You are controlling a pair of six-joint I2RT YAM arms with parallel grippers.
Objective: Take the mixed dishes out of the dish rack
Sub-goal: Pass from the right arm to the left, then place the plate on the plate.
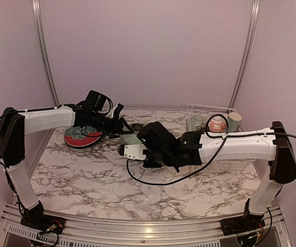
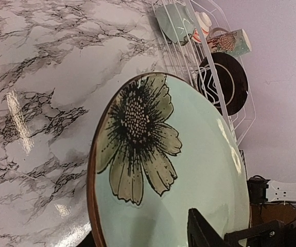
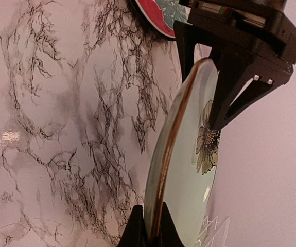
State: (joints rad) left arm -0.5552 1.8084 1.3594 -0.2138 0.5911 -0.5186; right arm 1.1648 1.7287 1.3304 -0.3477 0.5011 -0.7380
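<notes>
Left wrist view: pale green plate with a dark flower print and brown rim is filling the lower centre of the frame, standing on edge above the marble table. One black finger of the left gripper is showing against its face at the bottom edge.

Right wrist view: the same plate is running from the bottom centre up to the upper right. The right gripper is pinching its rim at the bottom of the frame, fingers pressed tight on either side. The left gripper is straddling the opposite rim at the upper right, one finger on each side of the plate. Cannot tell whether those fingers are pressing on it or standing just off it.

Top external view: the plate is hanging between the two grippers at mid-frame, outside the rack.

Dark red patterned plate is lying flat on the table at centre left, under the left arm.

White wire dish rack is sitting at centre right. A cream mug and an orange-and-white bowl are sitting at its far end. From the left wrist, a black-rimmed plate is standing on edge in the rack at the upper right, with a second pale green dish above it in the frame.
</notes>
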